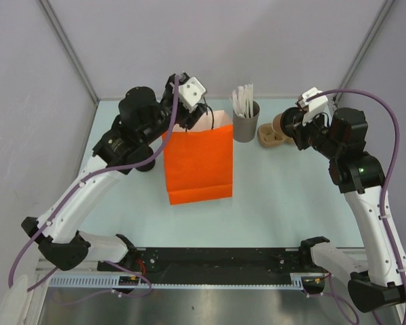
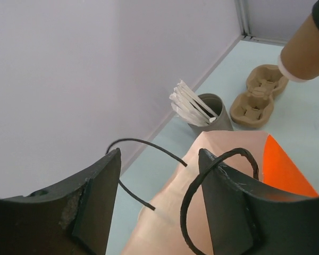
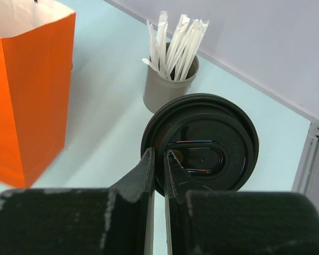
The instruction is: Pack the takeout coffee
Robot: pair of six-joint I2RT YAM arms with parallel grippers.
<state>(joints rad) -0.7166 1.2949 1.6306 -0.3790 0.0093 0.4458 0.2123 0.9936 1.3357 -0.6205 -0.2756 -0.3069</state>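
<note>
While clenching the right pincer on the black-lidded tan paper cup, poising the released left pincer over the orange paper bag, not yet packing.

I'd call this a robot lab cell, not a café, whatever the props suggest. Plain lavender-grey panels close it in on three sides, joined by bare aluminium posts. The pale blue-green desk has two black-and-white machines on it, the left arm and the right arm. Both are bolted to a black rail along the near edge, with purple cable looping off them. The coffee-shop things are few: an orange paper bag, a grey pot of wrapped straws, a pulp cup carrier and one takeout coffee.
</note>
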